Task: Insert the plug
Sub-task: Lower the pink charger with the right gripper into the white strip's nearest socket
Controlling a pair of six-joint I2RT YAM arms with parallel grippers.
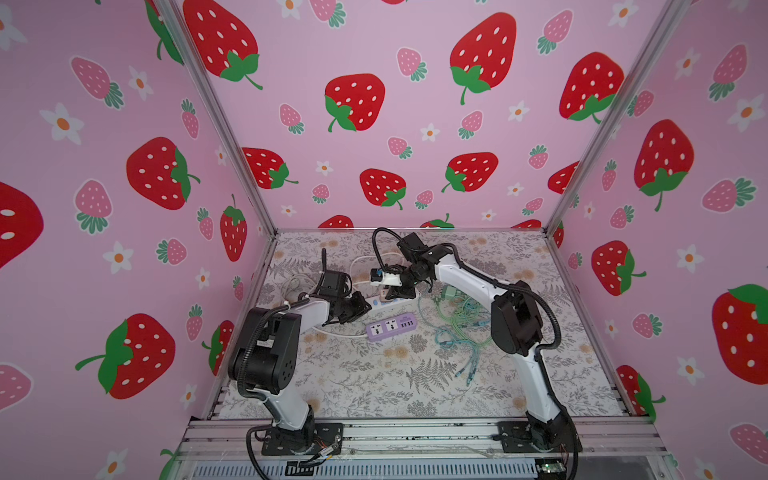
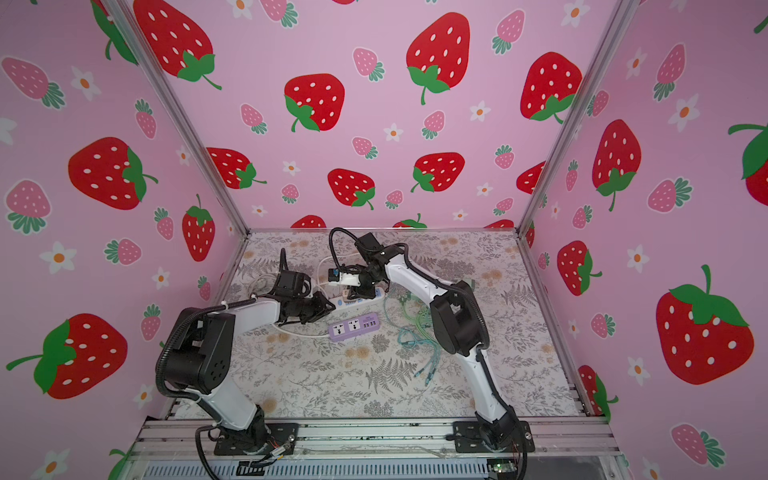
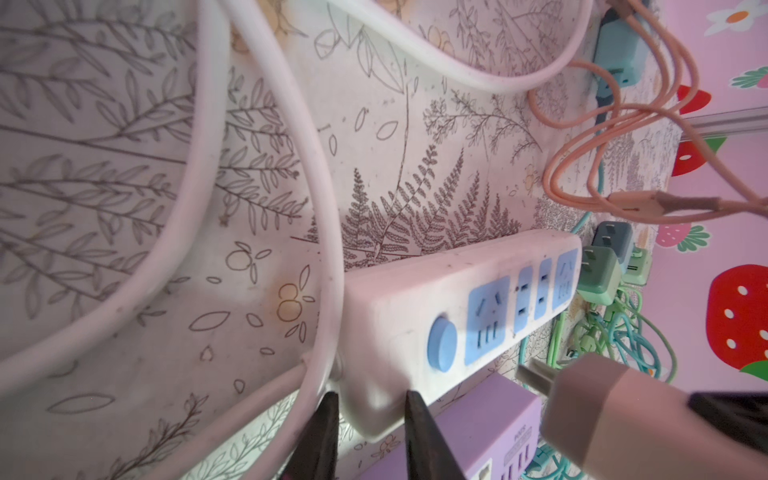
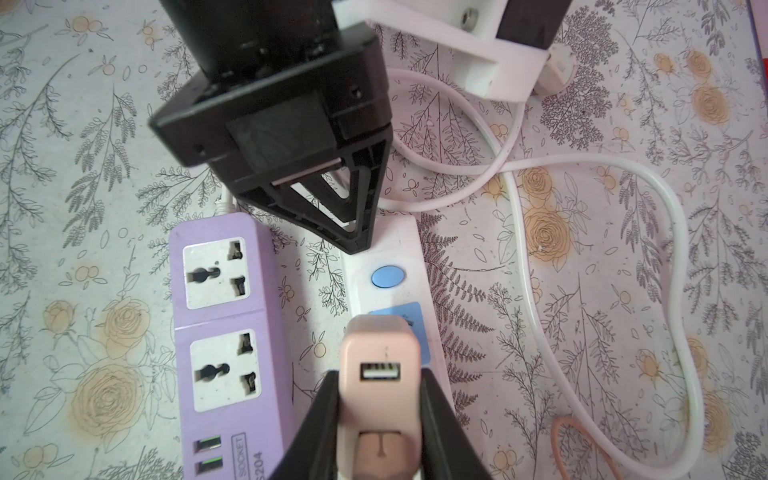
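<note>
The right gripper (image 4: 380, 376), clamped on the pink plug (image 4: 380, 345), should square the prongs (image 3: 536, 372) over the blue socket (image 4: 405, 311); the left gripper (image 3: 369, 399) straddles the white strip (image 3: 415, 291), hold unconfirmed.

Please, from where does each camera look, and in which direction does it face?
Both top views: high at the front, looking down at the table and back wall; left arm, right arm, left gripper, right gripper show.
Left wrist: low on the left arm, along the white power strip; its own fingers show.
Right wrist: above, looking down on the pink USB charger in its own fingers; the left gripper shows too.
Shared: both wrist views show the pink USB charger, white power strip and purple power strip.
</note>
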